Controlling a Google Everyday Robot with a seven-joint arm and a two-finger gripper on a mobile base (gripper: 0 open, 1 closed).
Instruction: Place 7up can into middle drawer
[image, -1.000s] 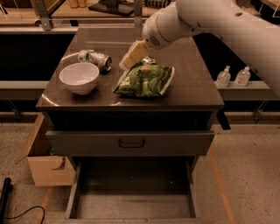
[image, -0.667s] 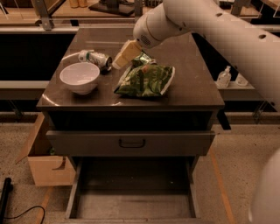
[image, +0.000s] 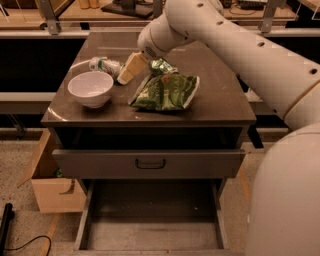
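The tool is hanging just beside the 7up can lying on the bench; apart or together, I cannot tell.

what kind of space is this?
Probably a lab or workshop: workbenches behind, a cardboard box on the floor, a lone drawer cabinet. The gripper hangs over the cabinet top beside the 7up can.

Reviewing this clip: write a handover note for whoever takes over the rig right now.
Gripper: over the tabletop, just right of the 7up can; no grasp visible.
Can: on its side behind the white bowl, left of the chip bag.
Middle drawer: pulled out, can not in it.
Done: drawer open.
Left: grasp the can, carry it down, set it in the drawer.
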